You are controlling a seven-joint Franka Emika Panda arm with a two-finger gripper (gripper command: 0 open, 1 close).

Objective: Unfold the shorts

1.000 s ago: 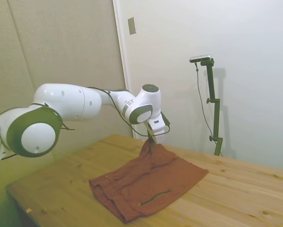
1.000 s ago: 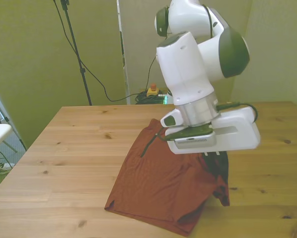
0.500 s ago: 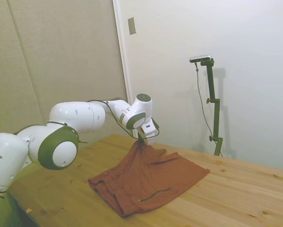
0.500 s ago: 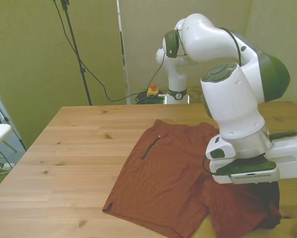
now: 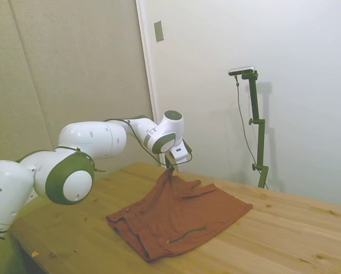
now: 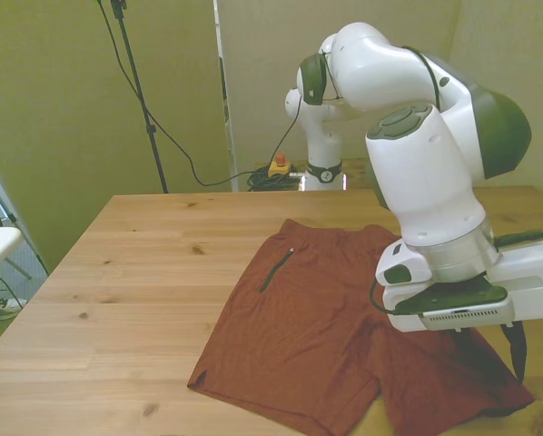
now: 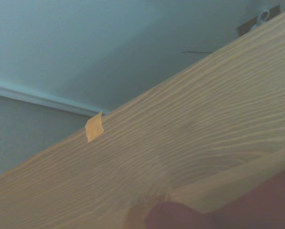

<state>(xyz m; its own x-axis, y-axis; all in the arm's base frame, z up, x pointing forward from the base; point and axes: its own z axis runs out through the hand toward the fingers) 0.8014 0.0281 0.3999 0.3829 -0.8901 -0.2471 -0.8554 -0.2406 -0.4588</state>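
Note:
The rust-red shorts (image 5: pixel 185 217) lie spread on the wooden table (image 5: pixel 284 240), the dark pocket slit (image 5: pixel 186 234) facing up. One edge of the cloth rises in a small peak to my gripper (image 5: pixel 170 168), which is shut on it just above the table. In the front view the shorts (image 6: pixel 308 331) cover the middle of the table, with the pocket slit (image 6: pixel 276 268) toward the far side. The arm's white hand hides most of the gripper (image 6: pixel 513 359) over the garment's corner at the front view's right. The wrist view has red cloth (image 7: pixel 271 202) and wood grain.
A small yellowish scrap (image 7: pixel 94 127) sits at the table's edge in the wrist view. Beyond the table's far edge stand a thin black pole with cables (image 6: pixel 143 100) and a red-button box (image 6: pixel 278 164). Bare wood (image 6: pixel 135 272) lies at the front view's left.
The gripper has carried the held edge over to the front view's right, and the folded shorts have opened out wider. In the last half second the hand rose slightly.

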